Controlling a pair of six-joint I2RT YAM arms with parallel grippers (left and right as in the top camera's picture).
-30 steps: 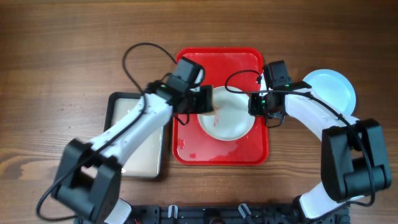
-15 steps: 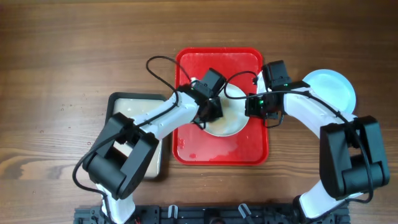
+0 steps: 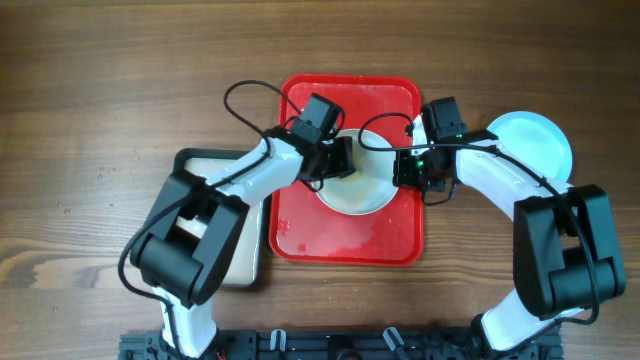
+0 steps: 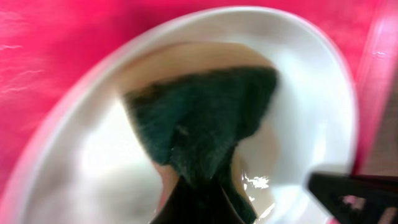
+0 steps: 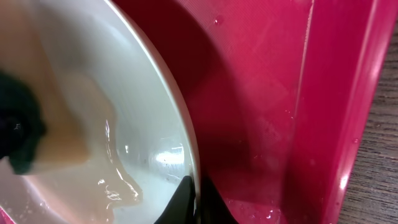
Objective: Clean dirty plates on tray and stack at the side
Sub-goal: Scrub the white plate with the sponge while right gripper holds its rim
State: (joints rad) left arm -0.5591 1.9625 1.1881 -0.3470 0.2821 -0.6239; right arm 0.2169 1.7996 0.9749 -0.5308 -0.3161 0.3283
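Observation:
A white plate lies tilted on the red tray, with wet brownish smears on its inside. My left gripper is shut on a dark green sponge and presses it on the plate's inside. My right gripper is shut on the plate's right rim, one finger on each side of the rim. The sponge also shows at the left edge of the right wrist view. A light blue plate lies on the table to the right of the tray. A third plate is not in view.
A dark-rimmed metal pan with a pale inside stands left of the tray, partly under my left arm. The tray's raised rim is close to the right of my right gripper. Wet drops lie on the tray's floor.
My left gripper with the sponge has moved across the plate and back towards its upper left. The tray and plate have shifted slightly left. My right gripper keeps its hold on the rim.

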